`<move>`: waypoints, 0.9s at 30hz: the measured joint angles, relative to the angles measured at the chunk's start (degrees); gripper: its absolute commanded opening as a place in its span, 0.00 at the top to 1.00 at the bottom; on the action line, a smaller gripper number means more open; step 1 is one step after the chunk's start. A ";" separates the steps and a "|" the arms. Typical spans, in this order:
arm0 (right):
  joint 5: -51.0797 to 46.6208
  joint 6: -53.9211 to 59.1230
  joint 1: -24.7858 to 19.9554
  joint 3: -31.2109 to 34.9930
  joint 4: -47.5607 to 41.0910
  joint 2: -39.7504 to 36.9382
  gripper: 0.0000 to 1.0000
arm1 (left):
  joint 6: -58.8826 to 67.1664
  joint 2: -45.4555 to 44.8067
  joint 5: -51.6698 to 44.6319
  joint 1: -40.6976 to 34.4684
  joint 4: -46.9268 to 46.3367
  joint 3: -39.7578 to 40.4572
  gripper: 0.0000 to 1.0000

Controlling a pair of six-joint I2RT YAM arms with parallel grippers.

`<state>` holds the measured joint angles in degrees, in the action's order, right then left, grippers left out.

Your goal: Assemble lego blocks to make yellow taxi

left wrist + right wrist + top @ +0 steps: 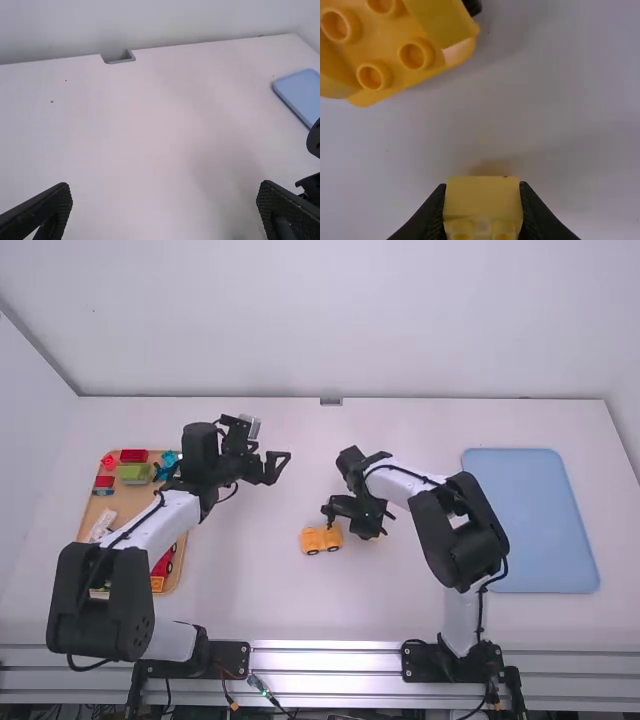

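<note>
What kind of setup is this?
Looks like a robot test or data-collection bench: two arms bolted to a metal rail, a white table, and toy blocks sorted in a wooden tray.

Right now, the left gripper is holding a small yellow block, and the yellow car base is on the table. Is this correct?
Not quite: it is the right gripper that holds the small yellow block, as the right wrist view shows. The yellow car base is indeed on the table.
</note>
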<state>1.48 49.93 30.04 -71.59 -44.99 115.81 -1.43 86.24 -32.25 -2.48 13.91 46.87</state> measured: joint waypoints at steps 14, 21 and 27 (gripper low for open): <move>-0.17 -2.86 0.00 -0.85 -2.01 0.00 0.01 | 0.00 0.00 -0.02 0.00 -0.17 -0.02 0.01; 2.95 -3.39 -0.63 -2.67 -2.73 -3.56 0.01 | 2.36 0.00 -0.96 0.00 -0.15 0.00 0.01; 13.99 1.07 -6.36 5.64 8.13 -20.46 0.01 | 17.46 0.00 -12.28 0.00 -4.81 -0.02 0.01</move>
<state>15.46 51.00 23.68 -65.95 -36.86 95.35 16.03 86.24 -44.53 -2.48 9.10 46.85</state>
